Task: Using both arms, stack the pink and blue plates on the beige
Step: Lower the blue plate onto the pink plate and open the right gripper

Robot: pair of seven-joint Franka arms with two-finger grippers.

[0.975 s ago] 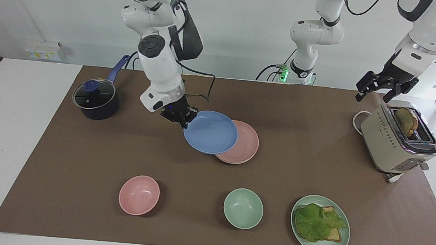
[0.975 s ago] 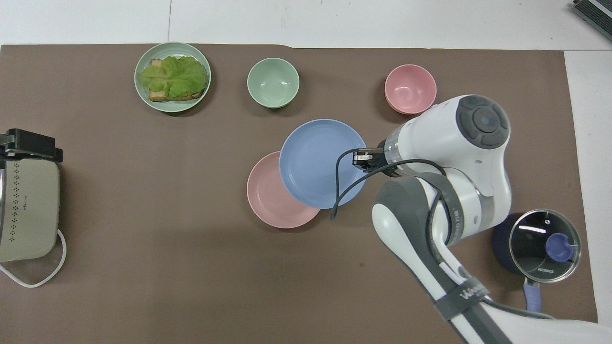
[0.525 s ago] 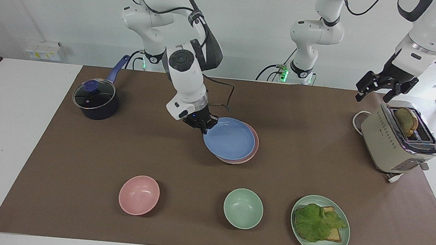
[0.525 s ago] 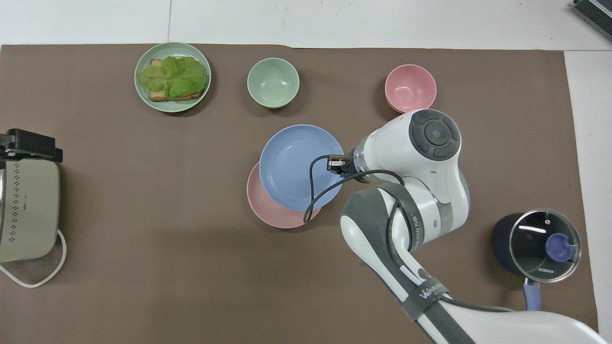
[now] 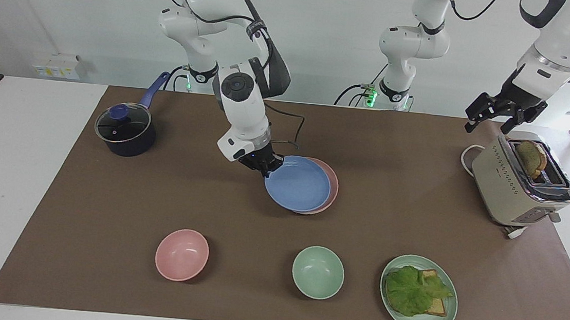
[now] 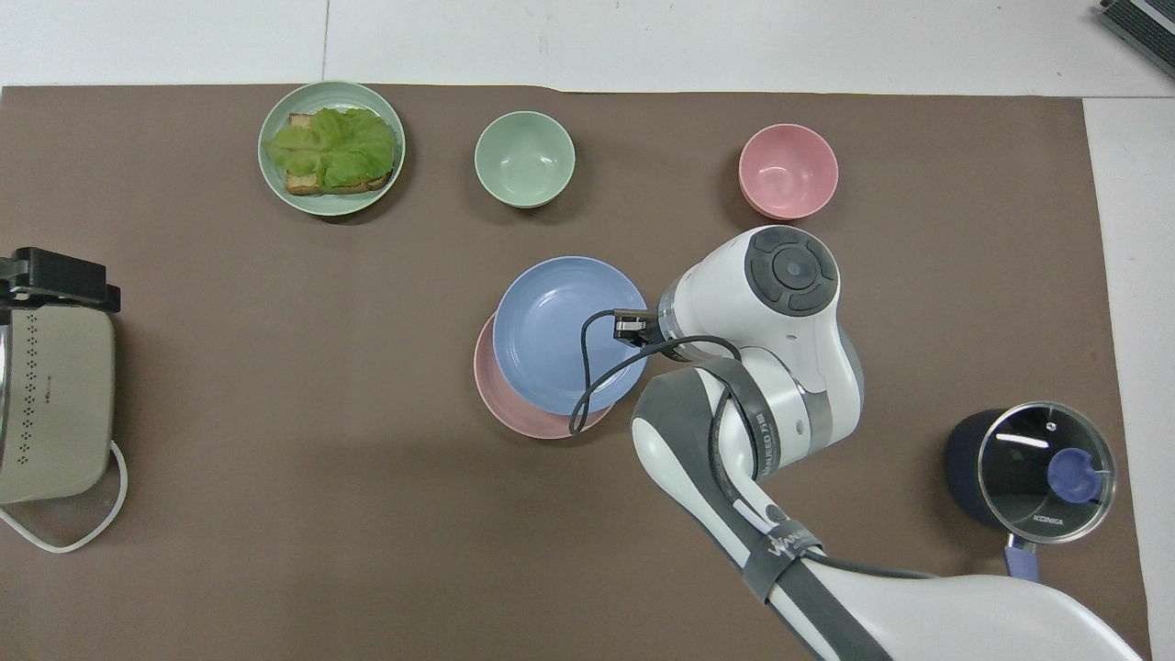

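My right gripper (image 5: 262,164) is shut on the rim of the blue plate (image 5: 297,183), at the plate's edge toward the right arm's end of the table. The blue plate (image 6: 551,330) covers most of the pink plate (image 5: 333,185), set slightly off toward the right arm's end. Only a crescent of the pink plate (image 6: 514,418) shows. I cannot tell whether the two touch. The beige plate is hidden. My left gripper (image 5: 492,119) waits open in the air over the toaster (image 5: 515,185), with nothing in it.
A dark pot with a glass lid (image 5: 125,129) stands at the right arm's end. Farthest from the robots are a pink bowl (image 5: 182,254), a mint bowl (image 5: 317,272) and a mint plate (image 5: 444,318) with lettuce on bread. The toaster holds a bread slice.
My right gripper has carried the blue plate toward the left arm's end and lower, so it now covers most of the pink plate. The left arm has not moved.
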